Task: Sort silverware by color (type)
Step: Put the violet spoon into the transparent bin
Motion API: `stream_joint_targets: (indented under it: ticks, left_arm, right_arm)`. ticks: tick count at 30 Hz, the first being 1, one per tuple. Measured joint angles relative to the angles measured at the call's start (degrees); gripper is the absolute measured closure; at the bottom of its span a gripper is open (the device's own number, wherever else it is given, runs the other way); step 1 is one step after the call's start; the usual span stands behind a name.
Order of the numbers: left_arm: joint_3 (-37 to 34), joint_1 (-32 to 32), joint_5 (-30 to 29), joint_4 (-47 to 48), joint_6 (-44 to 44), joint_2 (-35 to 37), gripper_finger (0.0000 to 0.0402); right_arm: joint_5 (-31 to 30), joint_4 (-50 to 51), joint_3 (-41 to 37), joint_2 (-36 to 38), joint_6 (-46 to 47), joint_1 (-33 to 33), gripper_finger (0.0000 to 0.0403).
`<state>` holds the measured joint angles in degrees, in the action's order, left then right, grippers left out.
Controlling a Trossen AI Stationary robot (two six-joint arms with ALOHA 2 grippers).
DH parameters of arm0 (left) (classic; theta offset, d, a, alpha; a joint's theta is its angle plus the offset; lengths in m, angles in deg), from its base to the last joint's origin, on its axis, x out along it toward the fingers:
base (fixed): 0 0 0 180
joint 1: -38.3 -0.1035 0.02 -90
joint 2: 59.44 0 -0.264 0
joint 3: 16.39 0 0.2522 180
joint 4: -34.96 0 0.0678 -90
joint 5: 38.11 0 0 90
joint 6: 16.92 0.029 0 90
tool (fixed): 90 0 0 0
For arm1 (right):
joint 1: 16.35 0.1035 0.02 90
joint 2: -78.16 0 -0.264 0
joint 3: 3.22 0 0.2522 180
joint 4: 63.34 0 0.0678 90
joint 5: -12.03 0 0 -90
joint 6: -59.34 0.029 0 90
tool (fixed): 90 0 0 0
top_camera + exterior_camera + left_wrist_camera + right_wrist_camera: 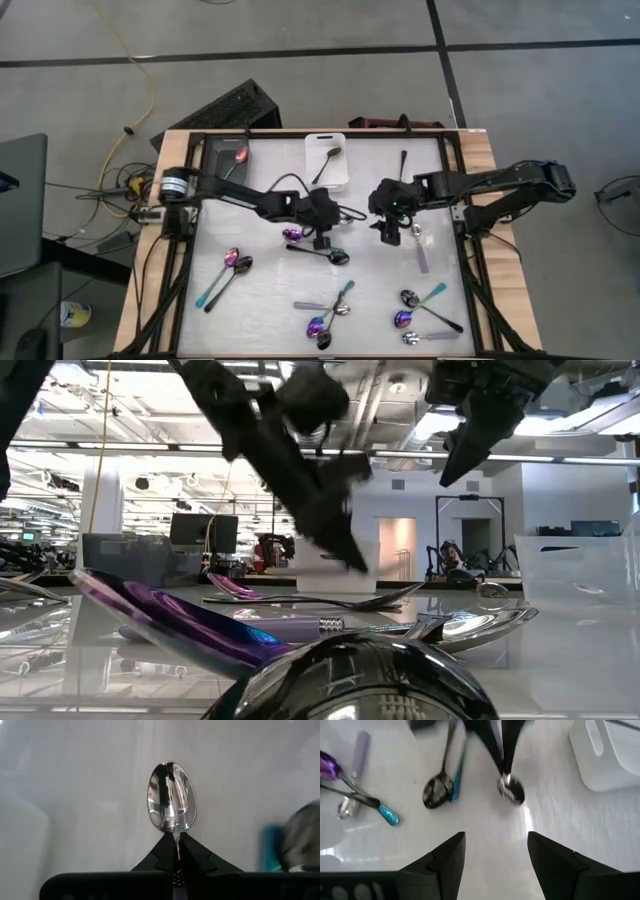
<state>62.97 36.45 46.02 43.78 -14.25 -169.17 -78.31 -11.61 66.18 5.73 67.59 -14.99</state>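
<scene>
A glossy black spoon (318, 252) lies near the table's middle, bowl (171, 795) toward the right. My left gripper (322, 241) stands over it, fingers pointing down, shut on a silver spoon's neck. My right gripper (388, 233) hovers open to the right of it, touching nothing, with a silver spoon (420, 248) on the table just beyond it. A purple spoon bowl (291, 235) lies left of my left gripper. More spoons lie in groups on the near half: a pair (228, 275) at left, a cluster (330, 310) in the middle, another (425, 310) at right. My left gripper pinches a silver spoon at its neck (177, 836), right behind the bowl, between the two fingertips (192, 851). The fingers come from above, pointing down, and stand on either side of the neck. The handle is partly hidden under the gripper. Whether the spoon is lifted, I cannot tell.
Three bins stand along the far edge: a dark one (212, 150) holding a purple spoon, a white one (326, 180) holding a black spoon, and a clear one (430, 150) with a dark spoon (403, 165). Bare table lies between the two grippers and the bins.
</scene>
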Motion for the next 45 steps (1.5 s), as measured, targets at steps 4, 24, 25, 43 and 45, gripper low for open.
stream_joint_targets:
  ticks: [4, 24, 25, 43, 45]
  left_arm:
    - [0.17, -0.02, 0.06, 0.62, 2.2, 5.74, 0.0401]
    - [-19.04, -8.81, 9.1, -24.17, -7.72, 25.74, 0.0401]
    - [-19.24, -9.46, 10.03, -23.28, -8.56, 25.75, 0.0401]
    - [-22.53, -10.74, 18.29, -19.96, 5.68, 25.75, 0.0401]
    - [-25.15, -11.14, 21.1, -23.33, 4.5, 25.77, 0.0401]
  right_arm:
    - [-2.28, 1.03, 0.0, 0.58, -0.58, 0.01, 0.0165]
    - [-2.27, -69.91, -31.17, 0.55, 2.47, 0.31, 0.0165]
    - [-2.25, -68.89, -30.43, 0.04, 3.9, 0.16, 0.0165]
    - [-5.82, -22.62, 3.88, -22.99, 30.96, 5.58, 0.0165]
    - [-6.93, -20.56, 4.86, -25.33, 32.01, 5.15, 0.0165]
